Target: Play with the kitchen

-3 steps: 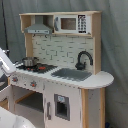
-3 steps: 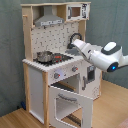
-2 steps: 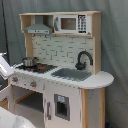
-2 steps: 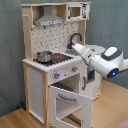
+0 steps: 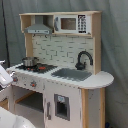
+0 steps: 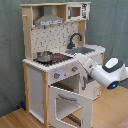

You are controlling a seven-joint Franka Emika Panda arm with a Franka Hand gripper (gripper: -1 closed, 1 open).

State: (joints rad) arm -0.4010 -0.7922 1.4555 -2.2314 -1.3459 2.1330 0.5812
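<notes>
I have the gripper [image 6: 79, 61] at the kitchen [image 5: 65, 75] front, by the knobs [image 6: 56, 75] above the open oven door [image 6: 70, 102]. The fingers are apart. Next I'd likely need a careful reach to a knob.

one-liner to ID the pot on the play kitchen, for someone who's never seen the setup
Start at the kitchen, the tall pale-wood and white unit with a grey hood at the top. Directly under that hood is the stove; the pot stands on it, at the end away from the sink. It is the only shiny metal vessel on the counter; the other dark item, the black faucet, curves over the sink.
</notes>
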